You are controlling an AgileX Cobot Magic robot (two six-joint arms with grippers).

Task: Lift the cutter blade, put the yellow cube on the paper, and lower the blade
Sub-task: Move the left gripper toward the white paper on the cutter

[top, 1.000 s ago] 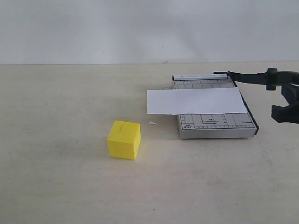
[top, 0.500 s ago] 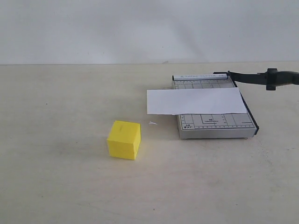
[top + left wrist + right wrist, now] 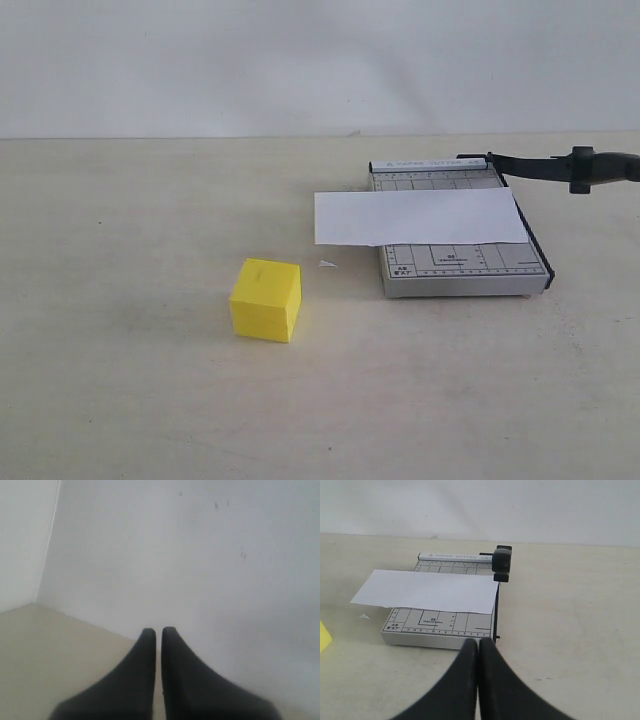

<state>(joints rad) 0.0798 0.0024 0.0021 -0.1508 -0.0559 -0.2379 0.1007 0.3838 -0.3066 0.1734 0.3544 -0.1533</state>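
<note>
Cutter blade (image 3: 545, 166) is standing lifted off the grey trimmer board (image 3: 460, 272), hinged at the far corner, with the handle end hanging out past the board's right side. Nothing is holding it. The paper (image 3: 420, 216) is lying flat across the board, overhanging its left edge onto the tabletop (image 3: 150, 400). The yellow cube (image 3: 266, 300) is sitting on the tabletop, well apart from the paper, to the left of the board and nearer the camera. A tiny white scrap (image 3: 326, 264) is lying between cube and board.

Neither arm is showing in the exterior view. The left tool (image 3: 158, 632) is clenched on nothing and pointing at a bare wall (image 3: 200, 555). The right tool (image 3: 478, 644) is also clenched and empty, hanging back from the board's near edge and facing it.

I am reading the raise step as done and the cube step as the one in hand, not yet begun. For the next move I am expecting the left side to take it, since the cube is on that side. The tool needs to release, come down over the cube and close on two opposite faces. It then carries the cube onto the paper where the board is backing it, clear of the blade's line.
</note>
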